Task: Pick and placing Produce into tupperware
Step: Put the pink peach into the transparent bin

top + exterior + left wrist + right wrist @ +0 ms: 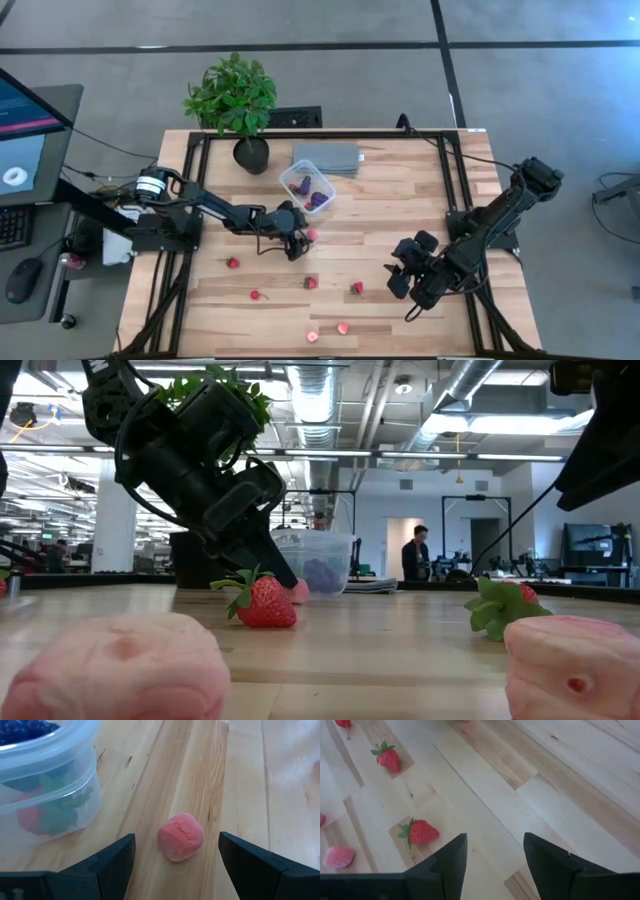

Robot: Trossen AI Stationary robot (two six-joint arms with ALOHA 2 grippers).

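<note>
Tupperware (307,187) on table (400,215) centre-back, just beside grey slab (328,157), holding purple and red pieces. Pink produce piece (180,837) on wood near tupperware, between fingers of left gripper (176,852), jaws wide, not touching it. Right gripper (495,851) well above bare boards at right side, jaws parted, holding nothing. Strawberries (419,832) and pale pink pieces (110,665) scattered along front of table. Potted plant (235,103) at back edge
</note>
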